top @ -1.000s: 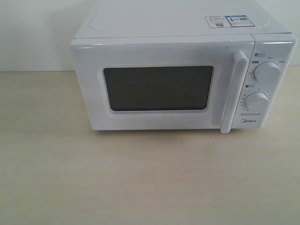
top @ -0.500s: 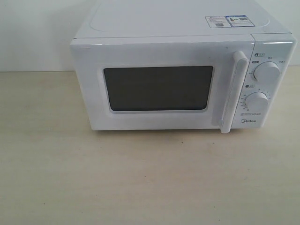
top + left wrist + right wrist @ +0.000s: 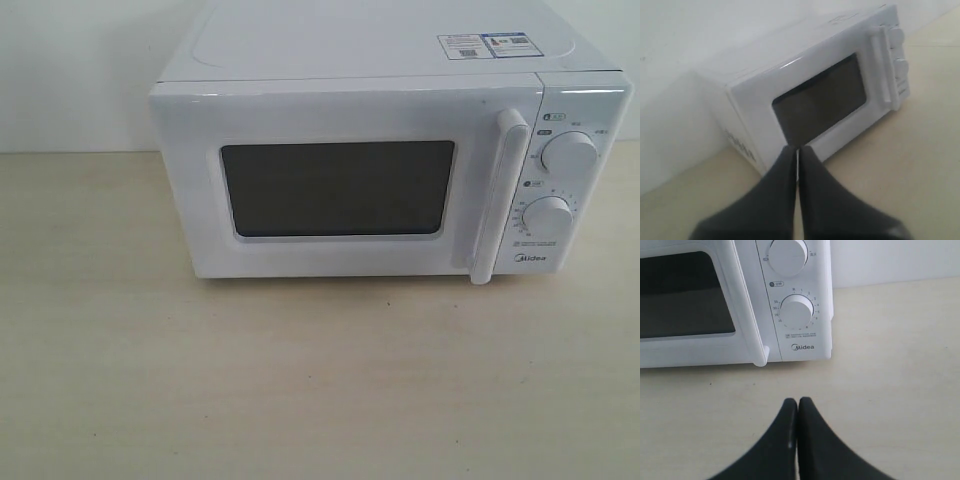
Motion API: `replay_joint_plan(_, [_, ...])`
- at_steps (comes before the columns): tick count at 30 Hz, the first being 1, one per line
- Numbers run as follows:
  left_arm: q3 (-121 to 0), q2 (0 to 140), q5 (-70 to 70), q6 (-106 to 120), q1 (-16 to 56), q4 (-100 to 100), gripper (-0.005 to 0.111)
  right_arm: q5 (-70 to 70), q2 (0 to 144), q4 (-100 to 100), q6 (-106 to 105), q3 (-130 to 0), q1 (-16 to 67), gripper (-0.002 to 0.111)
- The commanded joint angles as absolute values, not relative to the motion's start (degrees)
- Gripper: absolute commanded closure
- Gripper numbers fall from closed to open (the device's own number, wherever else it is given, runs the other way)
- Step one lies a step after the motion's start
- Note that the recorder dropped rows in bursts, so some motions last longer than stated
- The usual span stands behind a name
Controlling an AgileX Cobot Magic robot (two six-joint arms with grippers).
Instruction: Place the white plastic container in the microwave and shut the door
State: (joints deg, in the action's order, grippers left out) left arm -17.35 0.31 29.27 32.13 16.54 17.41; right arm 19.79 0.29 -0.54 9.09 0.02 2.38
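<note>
Only the left gripper has moved: the white dark-windowed door (image 3: 340, 190) of the white boxy microwave (image 3: 350, 60), bar handle (image 3: 497, 195) at three o'clock, stays shut; left gripper (image 3: 797, 152) and right gripper (image 3: 798, 405) pressed together, the right one idle.

The microwave (image 3: 390, 60) stood on the worktop (image 3: 300, 380) toward twelve o'clock. Its door (image 3: 340, 110) faced six, with the handle (image 3: 497, 195) and dials (image 3: 568, 155) toward three.

The left gripper (image 3: 798, 150) had two matte charcoal jaws, smooth and somewhat blurred. They were broad at the base and curved inward to slim, rounded tips at the end nearer the microwave (image 3: 815, 95), with a thin pale line running between them. The right gripper (image 3: 798, 401) had the same curved, tapering pair in black, sharper, with a tiny pale speck beside its dark seam.
</note>
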Motion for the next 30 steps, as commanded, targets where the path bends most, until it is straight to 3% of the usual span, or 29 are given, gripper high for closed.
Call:
replay_joint_plan(1, [-13.3, 0.0, 21.8, 10.8, 16.0, 5.3, 0.103, 19.6, 0.0, -0.5, 8.9, 0.0, 2.3, 0.109])
replay_joint_plan(30, [-0.8, 0.0, 14.7, -6.7, 13.7, -4.1, 0.103, 20.1, 0.0, -0.5, 8.9, 0.0, 2.3, 0.109])
